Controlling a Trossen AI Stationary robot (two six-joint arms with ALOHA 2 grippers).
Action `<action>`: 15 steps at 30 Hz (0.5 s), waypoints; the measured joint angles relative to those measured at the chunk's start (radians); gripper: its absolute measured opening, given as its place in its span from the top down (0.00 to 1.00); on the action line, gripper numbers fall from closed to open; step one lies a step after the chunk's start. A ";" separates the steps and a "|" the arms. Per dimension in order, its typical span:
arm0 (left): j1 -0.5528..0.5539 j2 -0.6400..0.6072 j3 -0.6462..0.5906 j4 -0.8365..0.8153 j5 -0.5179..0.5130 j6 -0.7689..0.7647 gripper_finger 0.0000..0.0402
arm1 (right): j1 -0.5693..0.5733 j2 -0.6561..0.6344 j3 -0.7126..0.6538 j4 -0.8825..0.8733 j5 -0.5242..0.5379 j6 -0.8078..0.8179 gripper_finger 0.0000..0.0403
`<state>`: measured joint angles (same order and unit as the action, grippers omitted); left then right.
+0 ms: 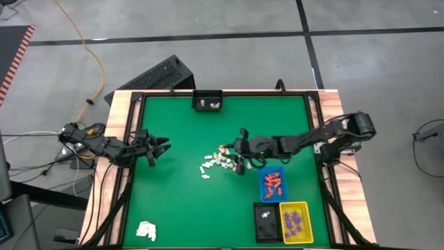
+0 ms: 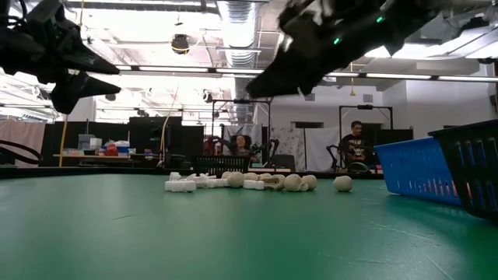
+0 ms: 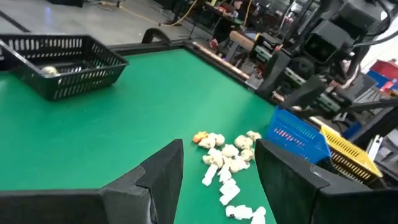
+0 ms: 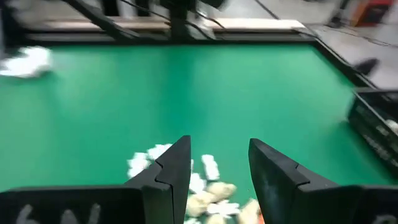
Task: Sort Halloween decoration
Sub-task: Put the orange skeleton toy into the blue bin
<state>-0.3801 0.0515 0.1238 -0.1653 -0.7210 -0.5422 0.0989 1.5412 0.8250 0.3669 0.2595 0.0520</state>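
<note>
The Halloween decoration pieces, white and cream with one orange, lie in a loose pile (image 1: 218,162) (image 2: 247,182) (image 3: 227,163) on the green table mid-field. My right gripper (image 1: 238,151) (image 4: 219,154) hovers above the pile's right side, slanting slightly down, open, with nothing between its fingers. My left gripper (image 1: 161,147) (image 3: 219,177) waits open by the left edge, pointing level at the pile. Orange-red pieces fill the blue tray (image 1: 272,184), and purple ones the yellow tray (image 1: 295,222).
A black tray (image 1: 207,103) with cream pieces stands at the far edge. Another black tray (image 1: 264,221), holding a white piece, sits beside the yellow one. A white wad (image 1: 146,230) lies near the front left corner. A raised black rim (image 1: 121,139) frames the table.
</note>
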 joint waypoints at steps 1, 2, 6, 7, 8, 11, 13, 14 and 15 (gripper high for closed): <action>0.000 0.000 0.000 -0.010 0.000 -0.006 0.53 | -0.004 0.025 0.013 -0.008 0.019 0.014 0.60; 0.000 0.000 0.000 -0.019 0.000 -0.015 0.53 | -0.005 0.046 0.025 -0.021 0.031 0.037 0.60; 0.000 0.000 0.000 -0.042 0.000 -0.051 0.53 | -0.017 0.119 0.078 -0.063 0.032 0.123 0.60; 0.000 0.000 0.000 -0.044 -0.001 -0.053 0.53 | -0.017 0.136 0.094 -0.085 0.032 0.135 0.60; 0.000 0.000 0.000 -0.045 -0.001 -0.053 0.53 | -0.017 0.154 0.115 -0.107 0.033 0.144 0.60; 0.000 0.000 0.000 -0.046 -0.006 -0.053 0.53 | -0.017 0.203 0.175 -0.217 0.036 0.158 0.60; 0.000 0.000 0.000 -0.046 -0.010 -0.055 0.53 | -0.017 0.235 0.219 -0.274 0.036 0.157 0.60; 0.000 0.000 0.000 -0.046 -0.009 -0.060 0.53 | -0.017 0.248 0.236 -0.299 0.036 0.152 0.60; 0.000 0.000 0.000 -0.047 -0.009 -0.063 0.53 | -0.017 0.258 0.253 -0.320 0.035 0.145 0.60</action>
<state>-0.3801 0.0517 0.1238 -0.2122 -0.7305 -0.6055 0.0822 1.7995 1.0778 0.0471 0.2944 0.1972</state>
